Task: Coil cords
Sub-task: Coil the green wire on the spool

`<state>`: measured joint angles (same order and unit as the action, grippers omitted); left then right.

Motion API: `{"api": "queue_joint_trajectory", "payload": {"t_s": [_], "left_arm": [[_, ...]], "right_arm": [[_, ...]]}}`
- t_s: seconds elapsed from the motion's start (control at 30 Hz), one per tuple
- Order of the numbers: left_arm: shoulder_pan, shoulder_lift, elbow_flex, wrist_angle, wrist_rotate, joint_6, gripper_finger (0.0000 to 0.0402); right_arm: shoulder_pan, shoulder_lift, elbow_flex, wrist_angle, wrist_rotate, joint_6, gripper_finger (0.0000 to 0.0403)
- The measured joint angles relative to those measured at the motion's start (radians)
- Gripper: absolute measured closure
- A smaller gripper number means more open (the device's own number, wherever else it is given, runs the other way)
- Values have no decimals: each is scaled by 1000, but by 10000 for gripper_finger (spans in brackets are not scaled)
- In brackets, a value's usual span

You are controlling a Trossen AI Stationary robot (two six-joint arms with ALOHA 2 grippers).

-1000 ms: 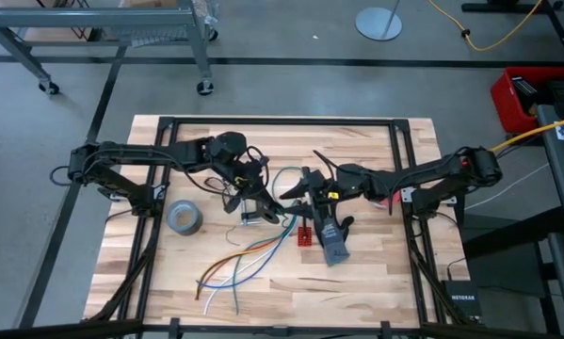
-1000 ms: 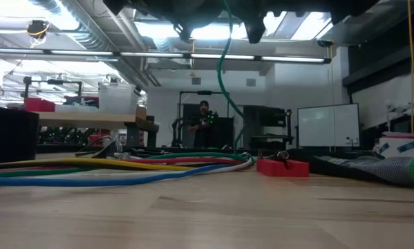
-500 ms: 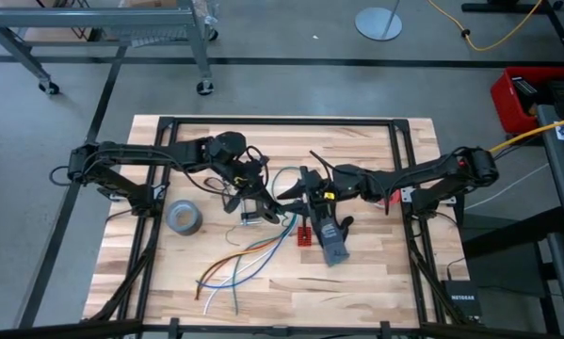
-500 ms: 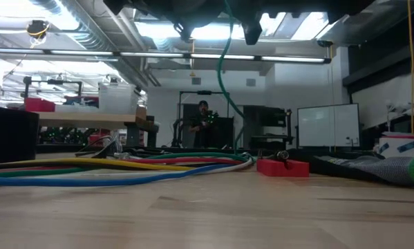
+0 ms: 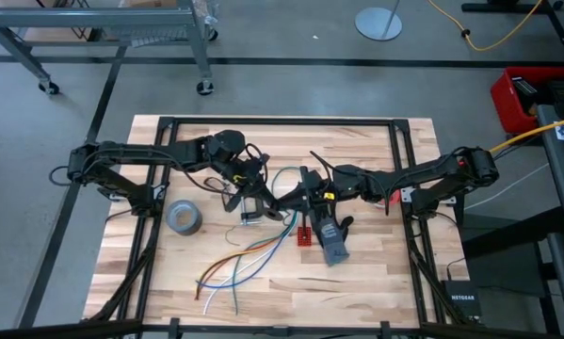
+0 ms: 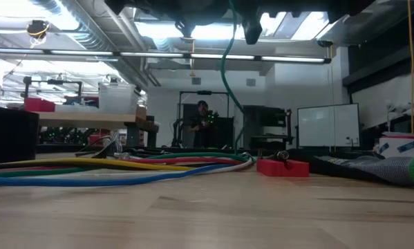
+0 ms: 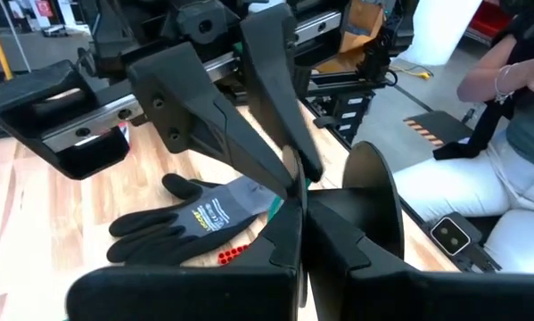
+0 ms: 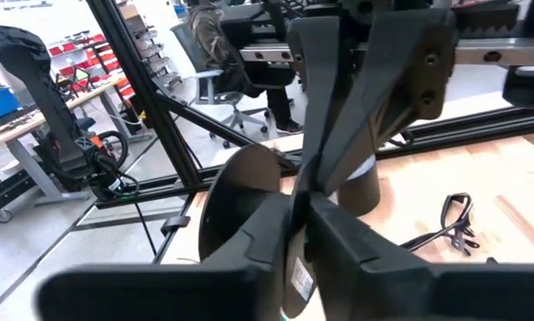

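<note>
My two grippers meet above the table's middle, at a black spool. A green wire hangs from it down to the table. My left gripper (image 5: pixel 265 201) is shut on the spool's rim. My right gripper (image 5: pixel 281 200) comes from the right, tip to tip with the left, and is closing on the same rim. A thin black cord (image 8: pixel 458 218) lies loosely bunched on the tabletop beyond the grippers, and neither gripper touches it. My left gripper pinches the spool's rim between its two fingertips, and the wire hangs slack below toward the table. My right gripper's fingers (image 7: pixel 249 143) close on the spool's rim right beside the left fingertips, coming level from the table's right. The fingers hide the exact spot.
A grey glove (image 5: pixel 333 247) and a small red block (image 5: pixel 305 235) lie just near of the grippers. A grey tape roll (image 5: pixel 183 217) sits to the left. Loose orange, blue and white wires (image 5: pixel 239 264) trail toward the near edge. A seated person (image 7: pixel 516 134) is beside the table.
My right gripper has edged toward the left gripper and its fingers have drawn together at the black spool's rim. The hanging wire has shifted a little sideways. My left gripper has stayed shut and in place.
</note>
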<state>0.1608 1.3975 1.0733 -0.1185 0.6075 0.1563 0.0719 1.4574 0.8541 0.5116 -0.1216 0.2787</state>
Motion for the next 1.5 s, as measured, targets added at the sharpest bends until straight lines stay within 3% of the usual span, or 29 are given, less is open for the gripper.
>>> {"api": "queue_joint_trajectory", "payload": {"t_s": [0.13, 0.43, 0.63, 1.27, 1.5], "left_arm": [[0, -1, 0, -4, 3, -30, 401], [-1, -2, 0, 1, -11, -307, 380], [8, -2, 0, 18, -80, -438, 353], [74, -66, 0, 157, -115, -448, 344], [105, -82, 0, 191, -104, -517, 344]], "right_arm": [[0, 0, -1, -2, 8, -22, 394], [-1, -1, -1, 0, 17, -40, 397], [-2, -8, 6, -23, 36, -48, 399], [1, -9, 38, -124, 8, -49, 401], [-6, -20, 38, -154, 15, -85, 401]]}}
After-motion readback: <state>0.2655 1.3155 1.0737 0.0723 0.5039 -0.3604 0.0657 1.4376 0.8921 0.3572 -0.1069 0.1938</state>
